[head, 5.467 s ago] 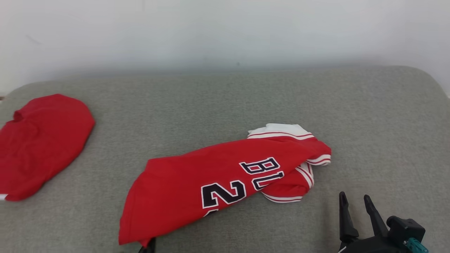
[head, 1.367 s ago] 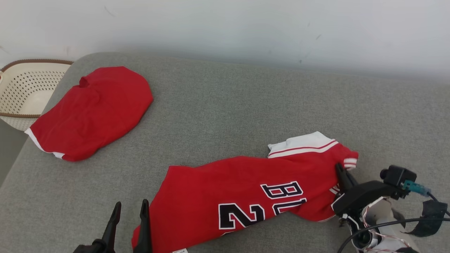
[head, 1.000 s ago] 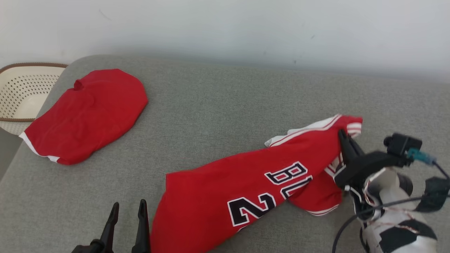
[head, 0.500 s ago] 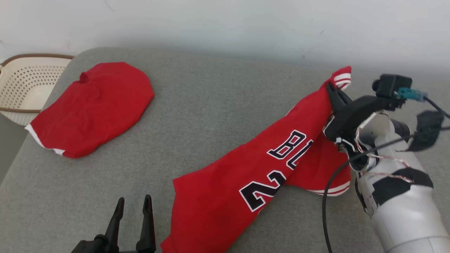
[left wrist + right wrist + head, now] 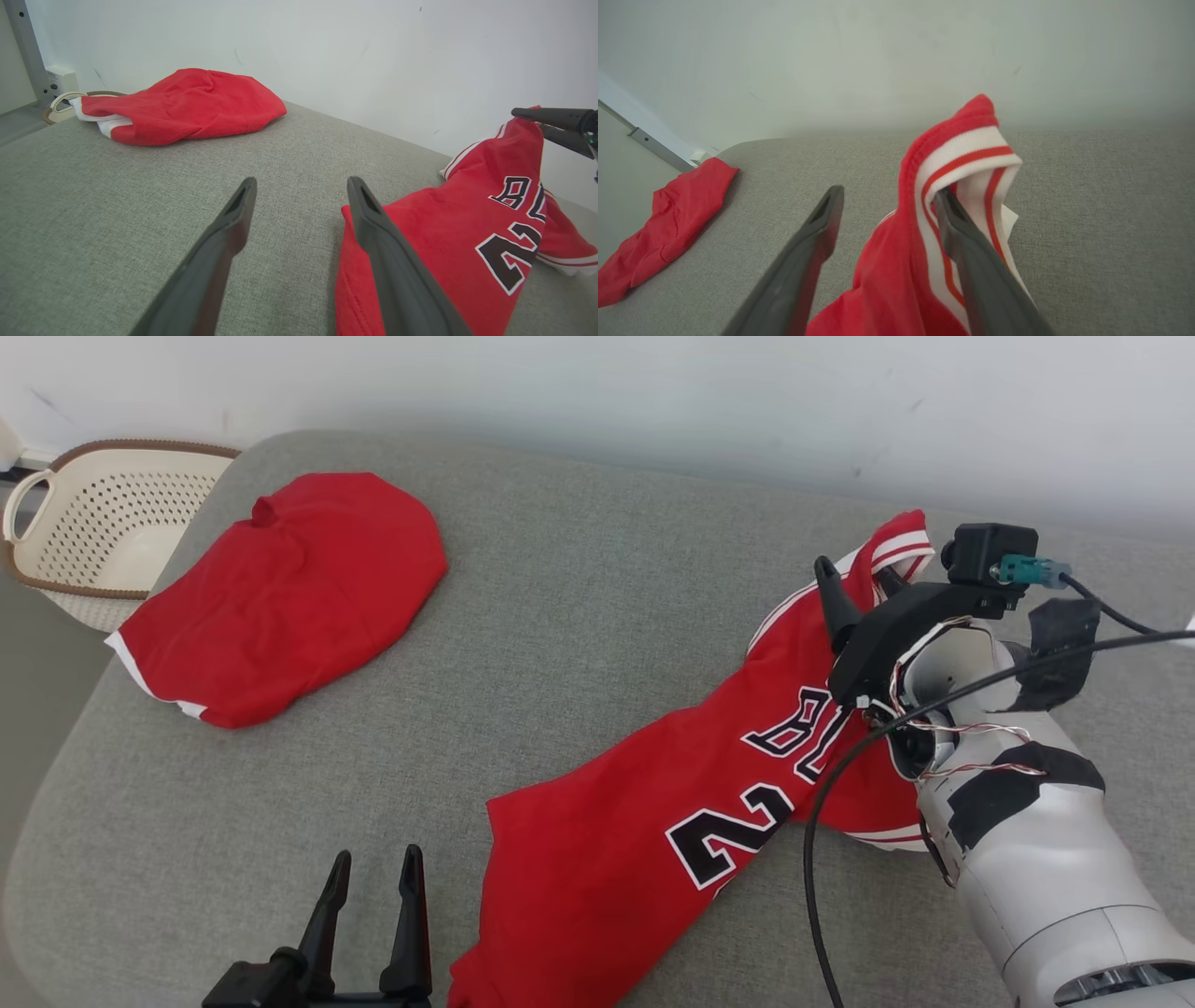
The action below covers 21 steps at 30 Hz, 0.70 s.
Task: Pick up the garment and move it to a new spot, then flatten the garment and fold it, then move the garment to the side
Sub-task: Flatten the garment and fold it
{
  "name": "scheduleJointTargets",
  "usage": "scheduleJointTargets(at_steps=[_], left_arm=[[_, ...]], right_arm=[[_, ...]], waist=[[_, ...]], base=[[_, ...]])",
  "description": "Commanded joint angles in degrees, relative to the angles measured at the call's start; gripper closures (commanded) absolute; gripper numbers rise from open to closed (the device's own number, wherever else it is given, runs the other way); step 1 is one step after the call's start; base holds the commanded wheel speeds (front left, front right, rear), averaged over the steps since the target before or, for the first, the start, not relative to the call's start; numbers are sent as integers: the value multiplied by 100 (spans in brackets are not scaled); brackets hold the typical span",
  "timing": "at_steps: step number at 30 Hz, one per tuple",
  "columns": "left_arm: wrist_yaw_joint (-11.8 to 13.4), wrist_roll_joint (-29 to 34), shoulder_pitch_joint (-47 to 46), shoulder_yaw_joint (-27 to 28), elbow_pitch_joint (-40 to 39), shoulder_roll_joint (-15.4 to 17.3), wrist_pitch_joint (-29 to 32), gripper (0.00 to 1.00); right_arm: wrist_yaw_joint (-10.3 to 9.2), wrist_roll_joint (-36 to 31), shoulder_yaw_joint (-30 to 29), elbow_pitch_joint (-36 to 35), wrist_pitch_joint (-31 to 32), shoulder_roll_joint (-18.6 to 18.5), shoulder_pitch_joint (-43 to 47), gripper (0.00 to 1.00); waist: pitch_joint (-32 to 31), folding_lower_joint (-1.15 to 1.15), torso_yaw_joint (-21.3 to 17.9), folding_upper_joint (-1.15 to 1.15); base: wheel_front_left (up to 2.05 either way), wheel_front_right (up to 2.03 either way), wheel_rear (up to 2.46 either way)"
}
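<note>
Garment: lying slantwise on the grey cushion, striped upper end hanging lifted at right.
Right gripper: jaws standing apart, striped trim draping over one finger, unpinched.
Left gripper: hovering spread, empty, just beside the hem.
Around: second red top lying well apart leftward; perforated basket sitting beyond it.
</note>
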Motion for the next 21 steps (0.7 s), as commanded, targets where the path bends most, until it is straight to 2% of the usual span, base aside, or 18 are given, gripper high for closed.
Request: scheduleJointTargets(at_steps=[1,8,11,17,21], left_arm=[[10,11,-16,19,28,-1,-22,0],[8,93,132,115,21,0,-22,0],[-14,136,212,179,15,0,-22,0],[-35,194,358,292,-10,0,-22,0],[-40,242,437,313,-26,0,-22,0]], right_arm=[[3,128,77,24,-178,6,40,0],[3,519,428,-166,-493,-137,444,0],[3,708,669,-391,-550,-341,774,0],[3,1081,1004,-1091,-803,-685,1573,0],[3,1109,1059,-1611,-1100,-901,2111,0]], waist=[[-61,-1,-61,0],[-268,-1,-252,0],[-365,-1,-339,0],[-540,-1,-499,0],[-618,-1,-550,0]], base=[[0,0,0],[0,0,0],[0,0,0],[0,0,0],[0,0,0]])
